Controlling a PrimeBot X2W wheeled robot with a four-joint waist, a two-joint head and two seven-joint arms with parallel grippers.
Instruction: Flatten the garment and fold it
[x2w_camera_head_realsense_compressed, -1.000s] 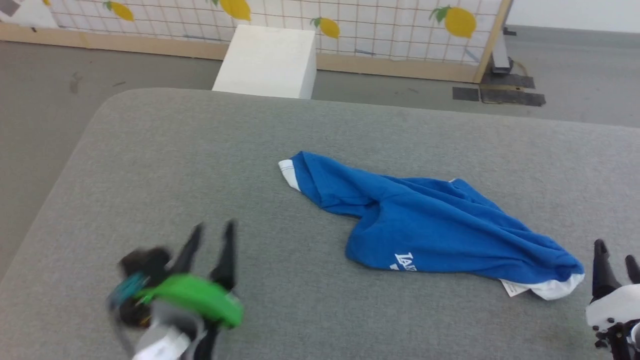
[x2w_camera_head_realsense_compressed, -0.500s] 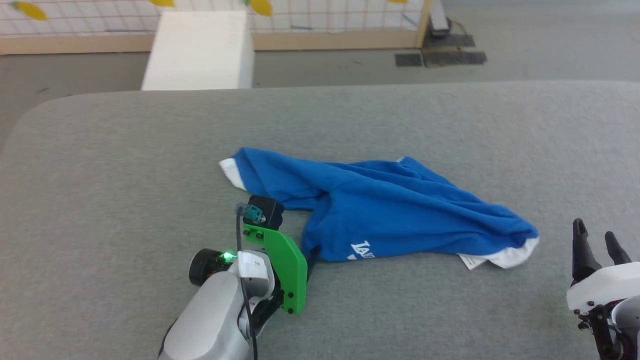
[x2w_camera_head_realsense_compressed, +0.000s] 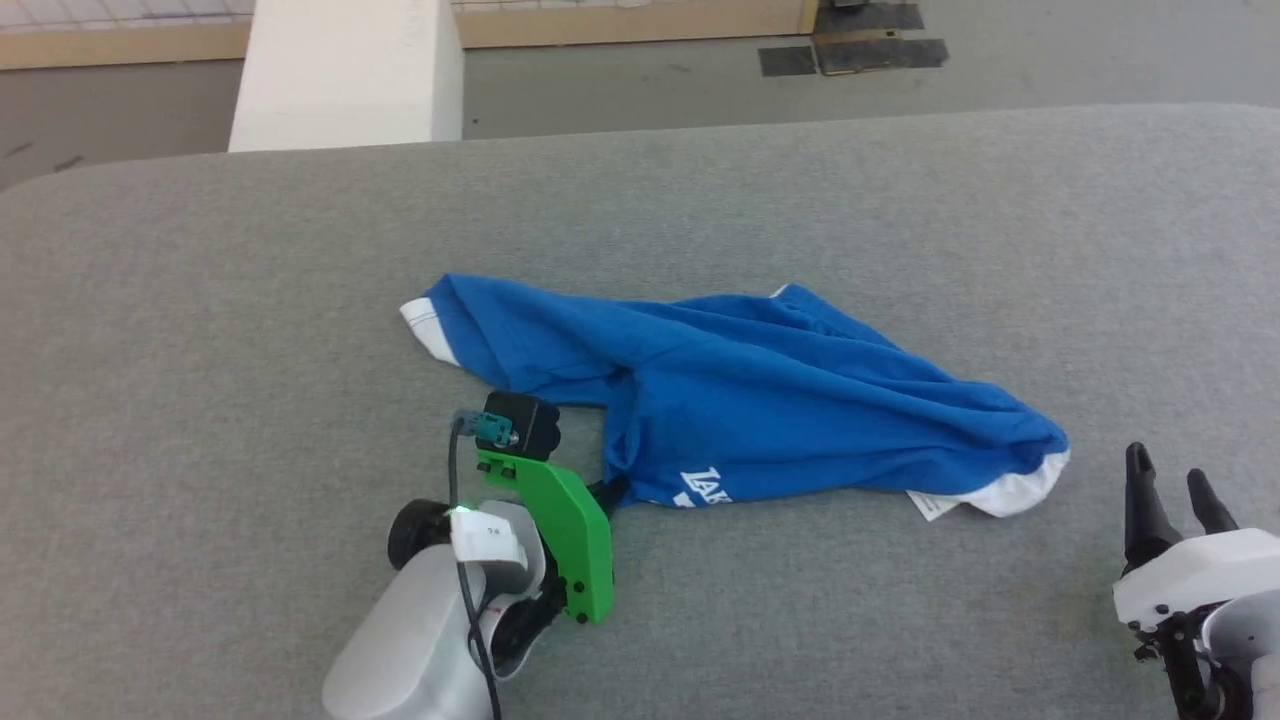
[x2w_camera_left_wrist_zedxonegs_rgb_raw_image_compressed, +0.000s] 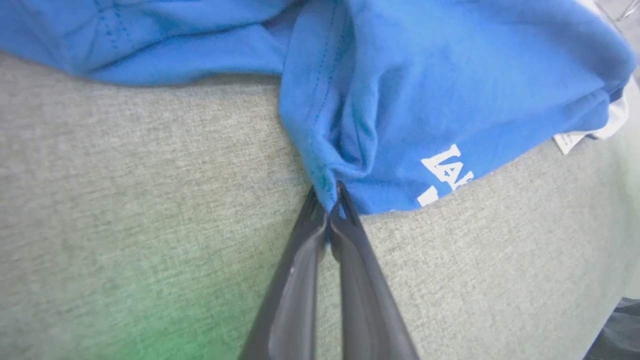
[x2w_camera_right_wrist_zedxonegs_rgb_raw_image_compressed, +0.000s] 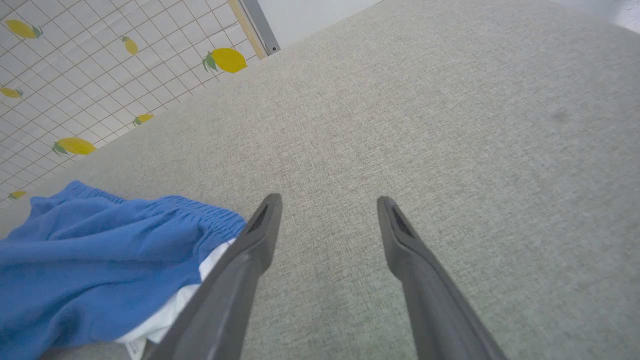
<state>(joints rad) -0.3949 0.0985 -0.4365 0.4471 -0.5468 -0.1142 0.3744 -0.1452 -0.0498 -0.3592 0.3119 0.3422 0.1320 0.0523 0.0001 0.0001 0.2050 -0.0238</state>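
Blue fabric: the garment lies crumpled on the grey counter, well in from the far edge and roughly midway between the left and right edges.
Garment ends: we see a white hem at the end nearer the counter's left edge, and white trim with a small tag at the end nearer the right edge.
Print: white lettering sits on the garment's near border, just beside the left gripper.
Left gripper: the left gripper reaches the garment's near border; in the left wrist view its jaws are pressed together on a pinch of blue cloth.
Right gripper: the right gripper hovers by the garment's right end, apart from it, its jaws spread wide and holding nothing.
Waistband: we see gathered elastic in the right wrist view, left of the jaws.
Beyond the far edge: a white block stands on the floor.
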